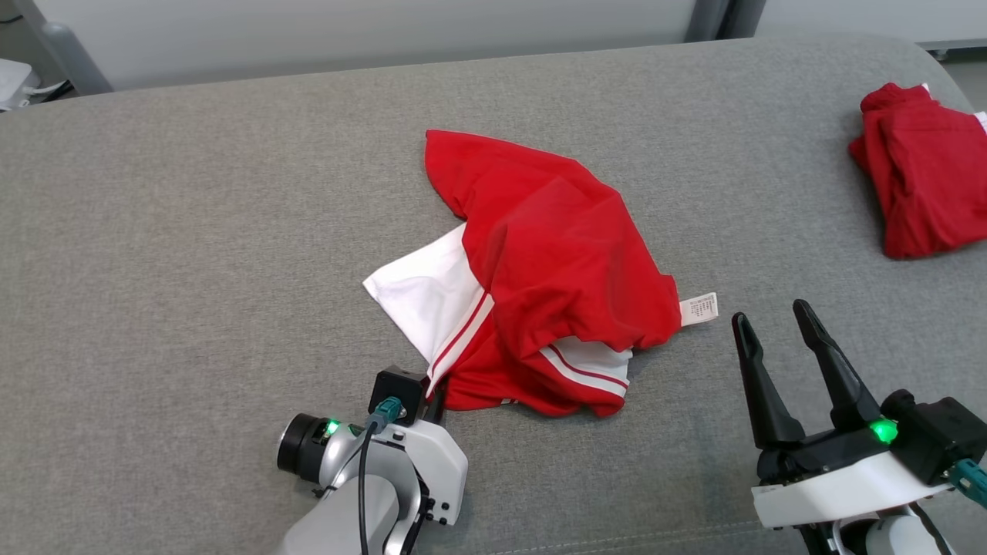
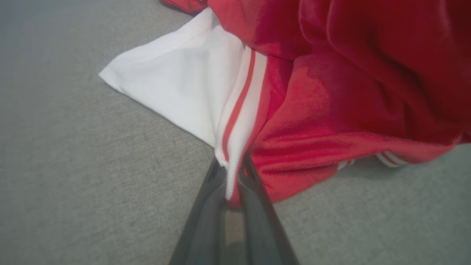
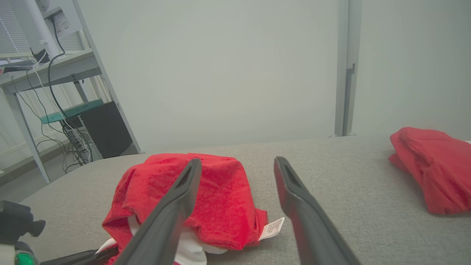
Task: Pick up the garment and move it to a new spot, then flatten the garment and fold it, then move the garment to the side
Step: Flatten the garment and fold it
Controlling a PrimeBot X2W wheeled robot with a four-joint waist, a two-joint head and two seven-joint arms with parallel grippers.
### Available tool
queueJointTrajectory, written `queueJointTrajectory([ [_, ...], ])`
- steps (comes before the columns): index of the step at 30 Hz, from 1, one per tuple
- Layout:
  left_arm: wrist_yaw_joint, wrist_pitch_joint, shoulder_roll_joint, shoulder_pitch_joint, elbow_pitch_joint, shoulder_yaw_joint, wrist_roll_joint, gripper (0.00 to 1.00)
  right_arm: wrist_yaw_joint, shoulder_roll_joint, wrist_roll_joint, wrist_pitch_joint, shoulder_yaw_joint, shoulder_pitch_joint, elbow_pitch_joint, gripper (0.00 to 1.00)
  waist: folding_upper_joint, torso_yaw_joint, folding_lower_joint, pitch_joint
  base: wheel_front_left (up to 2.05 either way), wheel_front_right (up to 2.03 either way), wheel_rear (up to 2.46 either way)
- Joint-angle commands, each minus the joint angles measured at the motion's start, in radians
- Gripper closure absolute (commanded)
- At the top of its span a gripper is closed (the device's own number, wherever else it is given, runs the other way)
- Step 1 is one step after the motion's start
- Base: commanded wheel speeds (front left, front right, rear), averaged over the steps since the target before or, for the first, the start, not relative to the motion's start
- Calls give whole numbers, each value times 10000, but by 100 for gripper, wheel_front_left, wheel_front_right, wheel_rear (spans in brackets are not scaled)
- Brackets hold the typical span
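Pinching the garment (image 1: 555,262) at its near white striped corner, the left gripper (image 2: 231,176) is clamped on cloth. The garment spreads away and rightward over the grey cushion (image 1: 193,231). The right gripper (image 1: 771,311) waits near, spread and empty.

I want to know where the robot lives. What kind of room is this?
Probably a lab or workshop, not a home: a metal shelf hung with cables, a bare pale wall, and a grey padded table.

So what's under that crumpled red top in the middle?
Its own white panel pokes out beneath the red cloth, pinched at its striped edge by the left fingers. Grey cushion lies below. Anything else under the folds is hidden.
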Motion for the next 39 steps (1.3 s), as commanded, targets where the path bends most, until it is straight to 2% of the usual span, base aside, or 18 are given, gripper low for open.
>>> queueJointTrajectory([
  [1, 19, -122, 119, -455, -18, 274, 144, 100, 42, -149, -113, -103, 86, -270, -311, 0, 0, 73, 0, -31, 0, 0, 0],
  [5, 86, -126, 623, -579, -121, 474, 682, 100, 42, -169, -191, -103, 25, -165, -244, 0, 0, 287, 0, -133, 0, 0, 0],
  [11, 188, -128, 1982, -803, -355, 746, 1433, 100, 42, -192, -279, -103, 3, -59, -27, 0, 0, 546, 0, -288, 0, 0, 0],
  [12, 135, -128, 2423, -872, -384, 778, 1606, 100, 42, -193, -283, -103, 29, -51, 63, 0, 0, 590, 0, -319, 0, 0, 0],
  [18, 79, -129, 3379, -1045, -366, 689, 2035, 100, 42, -359, -117, -103, 344, -44, 928, 0, 0, 709, 0, -316, 0, 0, 0],
  [23, -138, -129, 3418, -896, -570, 761, 1841, 100, 42, -593, 101, -103, 768, -328, 2100, 0, 0, 819, 0, -293, 0, 0, 0],
  [25, -204, -118, 3320, -784, -675, 787, 1709, 80, 42, -615, 327, -103, 908, -656, 2678, 0, 0, 910, 0, -261, 0, 0, 0],
  [26, -235, -117, 3248, -733, -732, 786, 1654, 75, 42, -631, 450, -103, 1001, -826, 3033, 0, 0, 966, 0, -247, 0, 0, 0],
  [34, -239, -120, 2801, -478, -1040, 637, 1588, 71, 42, -643, 1353, -25, 2265, -2952, 5570, 0, 0, 1362, 0, -187, 0, 0, 0],
  [35, -239, -121, 2755, -475, -1070, 618, 1596, 69, 42, -612, 1516, 23, 2443, -3208, 5890, 0, 0, 1422, 0, -188, 0, 0, 0],
  [36, -245, -121, 2712, -474, -1095, 609, 1593, 61, 42, -599, 1642, 70, 2609, -3452, 6229, 0, 0, 1484, 0, -192, 0, 0, 0],
  [37, -242, -122, 2675, -477, -1114, 612, 1585, 49, 42, -564, 1796, 139, 2738, -3670, 6586, 0, 0, 1548, 0, -190, 0, 0, 0],
  [38, -229, -122, 2644, -485, -1127, 609, 1590, 6, 42, -522, 1952, 232, 2854, -3877, 6954, 0, 0, 1608, 0, -190, 0, 0, 0],
  [39, -198, -123, 2610, -494, -1137, 617, 1592, 0, 42, -492, 2075, 353, 2994, -4073, 7325, 0, 0, 1669, 0, -189, 0, 0, 0],
])
